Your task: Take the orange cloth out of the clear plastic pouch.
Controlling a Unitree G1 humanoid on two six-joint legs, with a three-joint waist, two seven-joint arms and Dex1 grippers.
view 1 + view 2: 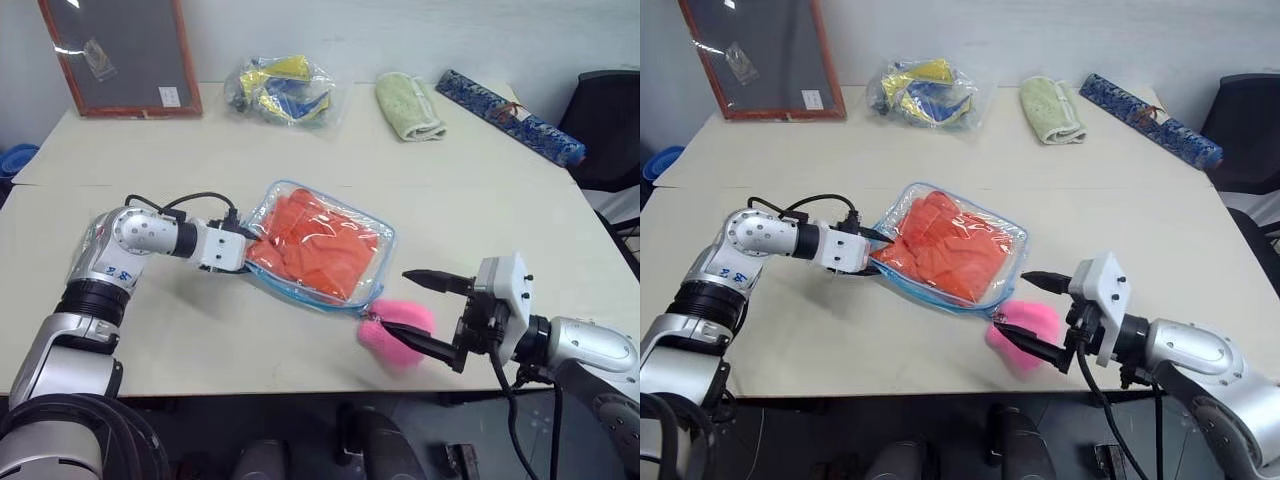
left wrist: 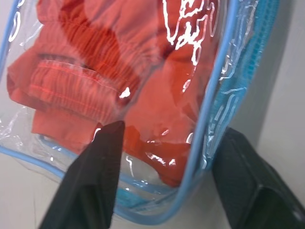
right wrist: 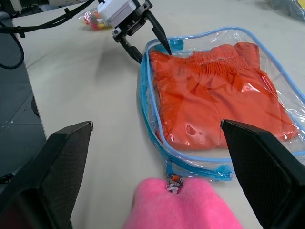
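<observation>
The clear plastic pouch (image 1: 372, 272) with light-blue edging lies flat at the middle of the table, and the orange cloth (image 1: 315, 245) is folded inside it. My left gripper (image 1: 247, 250) is open at the pouch's left corner; one finger (image 2: 107, 143) lies over the clear face and the other (image 2: 240, 167) sits outside the blue edge. A fluffy pink pompom (image 1: 398, 328) hangs off the pouch's near right corner. My right gripper (image 1: 425, 312) is open near the table's front edge, its fingers on either side of the pompom without closing on it.
At the back of the table stand a wood-framed grey board (image 1: 120, 55), a clear bag of yellow-blue items (image 1: 280, 88), a pale green towel (image 1: 408, 105) and a blue patterned roll (image 1: 510, 115). A black chair (image 1: 610, 110) is at the right. A small bag of colourful bits (image 3: 90, 19) lies to the left of the left gripper.
</observation>
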